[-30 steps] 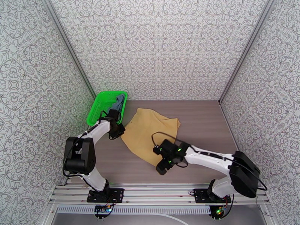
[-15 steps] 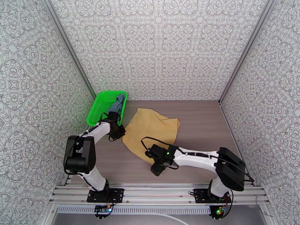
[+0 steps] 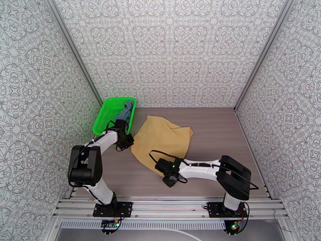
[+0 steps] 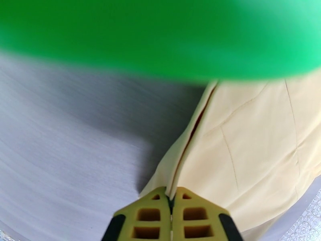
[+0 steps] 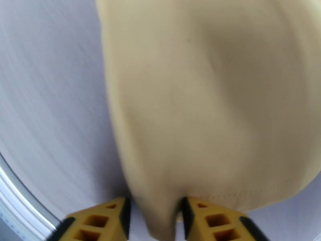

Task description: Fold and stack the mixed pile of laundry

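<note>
Beside the green basket [image 3: 102, 115], left pincer [image 4: 171, 196] is pinching the mustard cloth [image 3: 162, 137]; farther off, right pincer [image 5: 155, 206] is open around its corner.

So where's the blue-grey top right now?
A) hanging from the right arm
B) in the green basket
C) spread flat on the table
B: the blue-grey top lies bunched in the green basket at the far left of the table; what is spread out flat is the yellow cloth.
</note>
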